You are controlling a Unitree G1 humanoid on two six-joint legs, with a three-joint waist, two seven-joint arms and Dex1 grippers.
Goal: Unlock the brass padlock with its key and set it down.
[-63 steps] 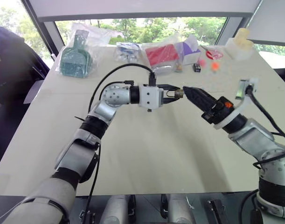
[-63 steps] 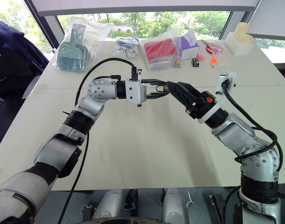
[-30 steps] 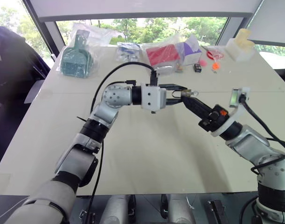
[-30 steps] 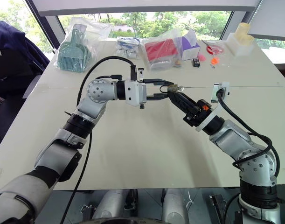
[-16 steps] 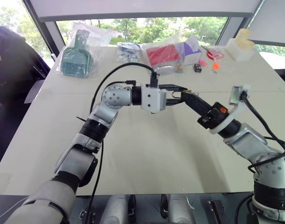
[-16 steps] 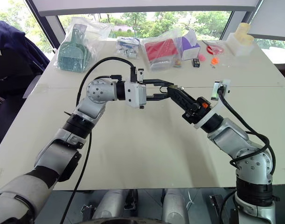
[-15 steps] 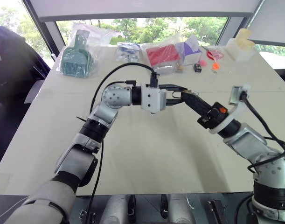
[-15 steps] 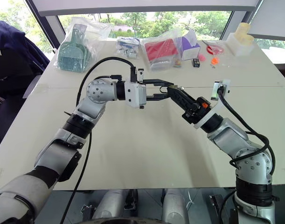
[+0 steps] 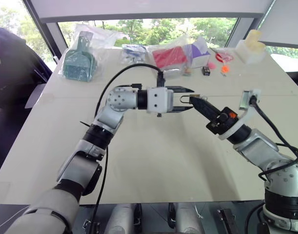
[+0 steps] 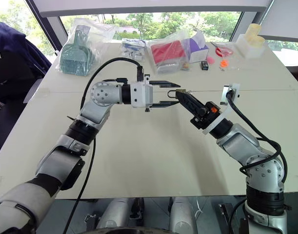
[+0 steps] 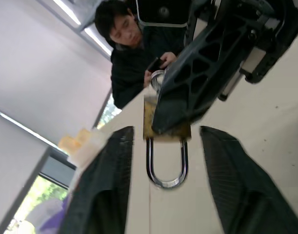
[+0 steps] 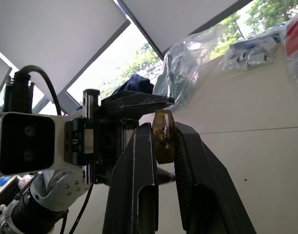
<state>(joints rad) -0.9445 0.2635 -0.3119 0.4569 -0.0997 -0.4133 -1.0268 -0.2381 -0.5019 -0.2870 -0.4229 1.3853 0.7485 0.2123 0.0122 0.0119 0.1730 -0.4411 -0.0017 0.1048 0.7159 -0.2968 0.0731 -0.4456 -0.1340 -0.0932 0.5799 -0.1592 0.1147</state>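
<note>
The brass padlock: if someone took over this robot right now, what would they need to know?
Right gripper: shut on the brass padlock, held above the table.
Left gripper: open, fingers either side of the silvery shackle, not gripping it.
Key: I cannot make one out.
Done: padlock lifted. Whether it is unlocked cannot be told.
Left: unlock if needed, set the padlock down.

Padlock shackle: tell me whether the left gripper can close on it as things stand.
Probably yes. The silvery shackle pokes free between the open left gripper, while the right gripper clamps just the brass padlock body.
</note>
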